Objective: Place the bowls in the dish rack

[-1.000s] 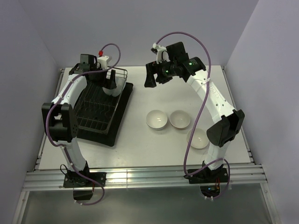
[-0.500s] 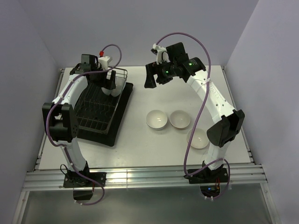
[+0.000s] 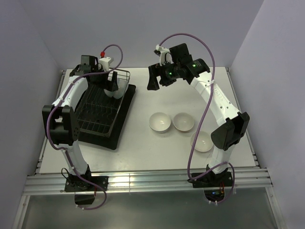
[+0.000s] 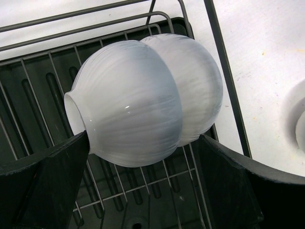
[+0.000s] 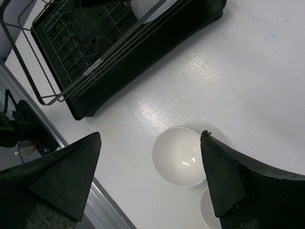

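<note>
The dish rack (image 3: 97, 112) is a dark wire basket on a black tray at the table's left. Two white bowls (image 4: 131, 102) (image 4: 200, 81) stand on edge, nested, in its far right corner. My left gripper (image 3: 113, 87) (image 4: 143, 138) is open, with its fingers on either side of the nearer bowl. Three more white bowls (image 3: 160, 122) (image 3: 183, 121) (image 3: 202, 141) sit upright on the table to the right. My right gripper (image 3: 156, 78) (image 5: 150, 135) is open and empty, held high above the table. Two table bowls show below it.
The rack's raised wire side (image 4: 224, 71) runs just right of the standing bowls. The rack also shows in the right wrist view (image 5: 95, 57). The metal rail (image 3: 143, 181) lines the table's near edge. Walls close in the back and both sides.
</note>
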Robot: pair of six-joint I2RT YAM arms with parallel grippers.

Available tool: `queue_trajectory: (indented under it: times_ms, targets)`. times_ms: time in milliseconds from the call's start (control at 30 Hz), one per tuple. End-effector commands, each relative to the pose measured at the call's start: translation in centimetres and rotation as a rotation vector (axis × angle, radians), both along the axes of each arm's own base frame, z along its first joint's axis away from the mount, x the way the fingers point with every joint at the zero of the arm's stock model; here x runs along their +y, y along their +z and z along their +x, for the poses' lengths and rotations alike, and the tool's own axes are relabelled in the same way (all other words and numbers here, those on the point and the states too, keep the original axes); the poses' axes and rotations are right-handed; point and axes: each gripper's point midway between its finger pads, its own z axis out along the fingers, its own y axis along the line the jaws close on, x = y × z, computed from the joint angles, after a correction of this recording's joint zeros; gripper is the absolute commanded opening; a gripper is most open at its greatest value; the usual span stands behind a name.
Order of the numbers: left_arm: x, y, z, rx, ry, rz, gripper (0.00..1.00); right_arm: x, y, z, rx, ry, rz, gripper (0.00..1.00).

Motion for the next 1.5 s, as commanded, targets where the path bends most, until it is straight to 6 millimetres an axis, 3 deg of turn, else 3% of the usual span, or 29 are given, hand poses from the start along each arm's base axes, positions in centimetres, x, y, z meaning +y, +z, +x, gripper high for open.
queue_trajectory:
  times_ms: [0,233,633,1033,1233,1467]
  targets:
    - [-2.9,3.2,-1.8,-0.024,-0.110,-0.109,1.00,-0.9,3.1,-0.8,-0.075,-0.003,0.024,0.92]
    - [-3.3,2.9,-1.9,-0.020,-0.126,-0.123,0.99,-1.0,3.2,-0.8,-0.079,-0.002,0.021,0.92]
    - [-0.2,1.0,0.4,0.000,-0.002,-0.058,1.00,-0.8,3.2,-0.7,-0.073,0.004,0.021,0.93]
    - [2.1,-0.3,1.1,0.020,0.038,-0.047,1.00,-0.7,3.5,-0.7,-0.073,0.008,0.024,0.95]
    - [2.3,0.1,1.1,0.008,0.041,-0.058,1.00,-0.7,3.3,-0.7,-0.068,0.009,0.023,0.95]
    - [2.2,2.0,0.8,-0.017,0.028,-0.082,1.00,-0.8,3.2,-0.8,-0.068,0.006,0.019,0.96]
